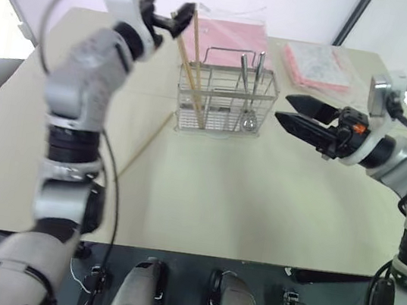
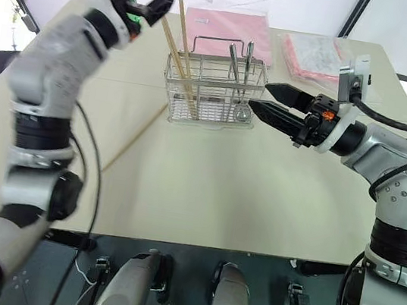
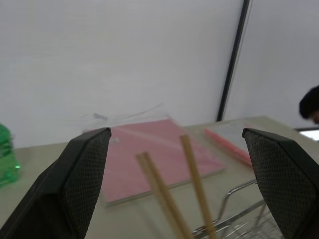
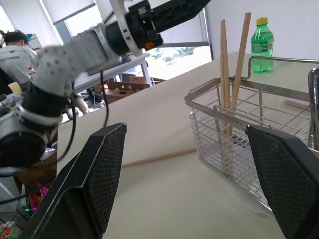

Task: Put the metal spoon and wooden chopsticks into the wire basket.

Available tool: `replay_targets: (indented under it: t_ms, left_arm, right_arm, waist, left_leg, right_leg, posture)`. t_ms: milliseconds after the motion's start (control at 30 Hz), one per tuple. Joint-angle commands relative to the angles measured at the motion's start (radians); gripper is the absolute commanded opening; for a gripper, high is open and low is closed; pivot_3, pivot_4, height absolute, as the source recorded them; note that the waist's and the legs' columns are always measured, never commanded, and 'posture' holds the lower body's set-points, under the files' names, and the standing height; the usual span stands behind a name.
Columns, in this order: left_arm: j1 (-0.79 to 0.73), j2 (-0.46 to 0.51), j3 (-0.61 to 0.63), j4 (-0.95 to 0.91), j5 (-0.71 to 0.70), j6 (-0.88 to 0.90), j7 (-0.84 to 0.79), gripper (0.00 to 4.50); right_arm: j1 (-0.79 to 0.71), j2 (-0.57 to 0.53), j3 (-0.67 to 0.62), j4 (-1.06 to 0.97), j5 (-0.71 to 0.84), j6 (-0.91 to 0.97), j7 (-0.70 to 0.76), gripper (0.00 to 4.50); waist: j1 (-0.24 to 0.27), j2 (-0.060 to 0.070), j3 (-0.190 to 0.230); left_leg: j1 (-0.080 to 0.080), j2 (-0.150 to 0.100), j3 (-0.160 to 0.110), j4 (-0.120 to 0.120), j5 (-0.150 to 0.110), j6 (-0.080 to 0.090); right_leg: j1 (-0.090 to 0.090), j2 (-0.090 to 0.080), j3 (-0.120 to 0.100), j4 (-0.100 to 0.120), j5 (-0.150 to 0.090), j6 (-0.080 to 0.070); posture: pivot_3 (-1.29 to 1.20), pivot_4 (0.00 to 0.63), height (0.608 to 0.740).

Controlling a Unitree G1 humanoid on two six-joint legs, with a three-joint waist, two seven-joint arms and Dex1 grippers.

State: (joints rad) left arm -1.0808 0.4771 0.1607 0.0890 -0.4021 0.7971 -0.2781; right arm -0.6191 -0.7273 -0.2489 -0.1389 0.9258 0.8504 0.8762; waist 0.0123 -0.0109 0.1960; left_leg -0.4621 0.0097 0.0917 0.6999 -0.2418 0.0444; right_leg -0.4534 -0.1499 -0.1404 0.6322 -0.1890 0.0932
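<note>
Two wooden chopsticks (image 1: 195,71) and the metal spoon (image 1: 251,98) stood in the wire basket (image 1: 225,100), while a third light, stiff, slippery chopstick (image 1: 146,143), best pinched mid-length, lay on the bench (image 1: 243,197) between both empty, open tools, left tool (image 1: 179,20) and right tool (image 1: 295,112).

A pale beige table (image 1: 242,204) carries everything. The wire basket (image 1: 226,102) stands on it toward the far side. A single wooden chopstick (image 1: 145,145) lies flat on the tabletop just left of the basket, slanting toward the near edge. Behind the basket lies a pink plastic-wrapped packet (image 1: 232,40), a second packet (image 1: 318,65) to its right. A green bottle (image 4: 262,39) stands at the far left corner.
</note>
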Motion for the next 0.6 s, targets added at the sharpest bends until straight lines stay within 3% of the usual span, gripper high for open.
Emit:
replay_targets:
  t_ms: [33, 133, 233, 600]
  left_arm:
    - [-0.043, 0.203, -0.153, -0.025, -0.031, 0.258, -0.230, 4.43]
    - [-0.017, 0.314, -0.276, 0.000, -0.022, 0.357, -0.355, 4.43]
    - [0.005, 0.340, -0.362, 0.020, 0.002, 0.384, -0.416, 4.43]
    - [0.040, 0.195, -0.558, 0.165, 0.133, 0.338, -0.459, 4.43]
  right_arm:
    - [-0.028, -0.014, -0.008, 0.006, -0.008, -0.026, 0.032, 3.92]
    - [-0.036, -0.010, 0.004, 0.023, -0.023, -0.036, 0.047, 3.92]
    - [-0.050, -0.003, 0.015, 0.039, -0.037, -0.046, 0.056, 3.92]
    - [-0.005, -0.009, 0.006, -0.035, -0.023, -0.036, 0.062, 3.92]
  waist:
    - [0.002, 0.000, 0.000]
    - [0.003, 0.001, 0.000]
    - [0.003, 0.001, 0.000]
    - [0.000, 0.001, 0.000]
  left_leg:
    - [0.000, 0.000, -0.001, 0.000, 0.000, -0.001]
    - [0.000, 0.000, -0.001, 0.000, 0.001, -0.002]
    - [-0.001, 0.000, -0.002, 0.000, 0.000, -0.002]
    - [-0.002, 0.000, 0.000, 0.000, 0.002, -0.003]
  right_leg:
    - [0.000, 0.000, 0.000, 0.000, 0.000, 0.000]
    - [0.000, 0.000, 0.000, -0.001, -0.001, 0.000]
    - [0.000, 0.000, 0.000, -0.001, -0.001, 0.000]
    - [-0.003, 0.000, 0.001, 0.000, 0.000, 0.000]
  posture:
    - [0.00, 0.150, 0.692]
    - [0.00, 0.150, 0.692]
    - [0.00, 0.150, 0.692]
    - [0.00, 0.150, 0.692]
